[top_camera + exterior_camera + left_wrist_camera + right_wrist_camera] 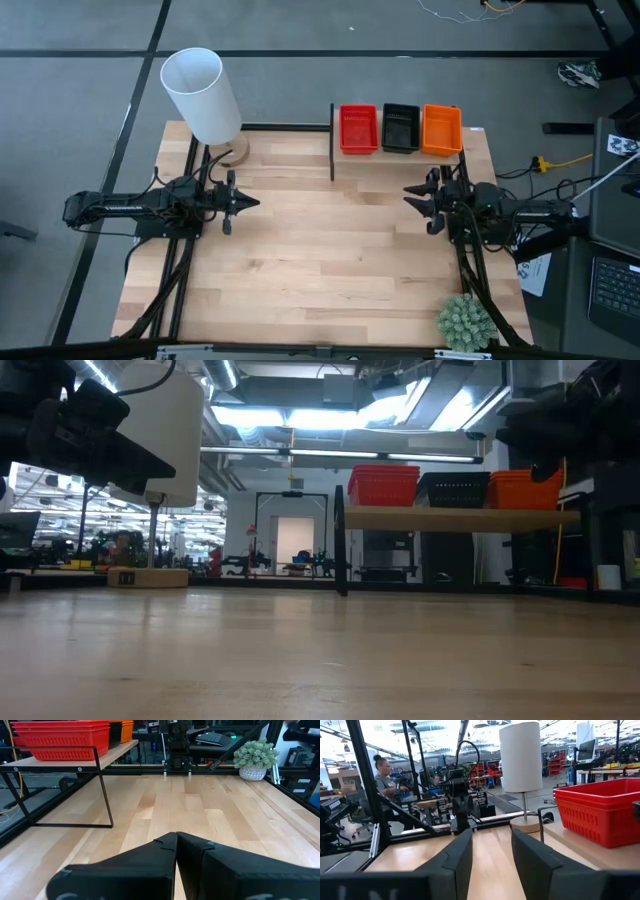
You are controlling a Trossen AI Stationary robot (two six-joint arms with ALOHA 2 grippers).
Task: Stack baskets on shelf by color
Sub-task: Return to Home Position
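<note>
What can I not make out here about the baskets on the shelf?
- Baskets per stack: the high view shows only the tops of the red stack, black stack and orange stack.
- Low view: the right arm covers part of the orange stack; layers too small to count.
- Left wrist view: the red stack hides most of the other two.
- Right wrist view: the edge cuts off the red stack; the others cannot be made out.

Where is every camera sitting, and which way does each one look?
High view: above the table, looking straight down; left gripper and right gripper show.
Low view: at tabletop height, looking level toward shelf and lamp; dark arm parts up top.
Left wrist view: on the left arm, facing the plant; its shut fingers show.
Right wrist view: on the right arm, facing the lamp; its open fingers show.
Shared: all four show the red baskets.
</note>
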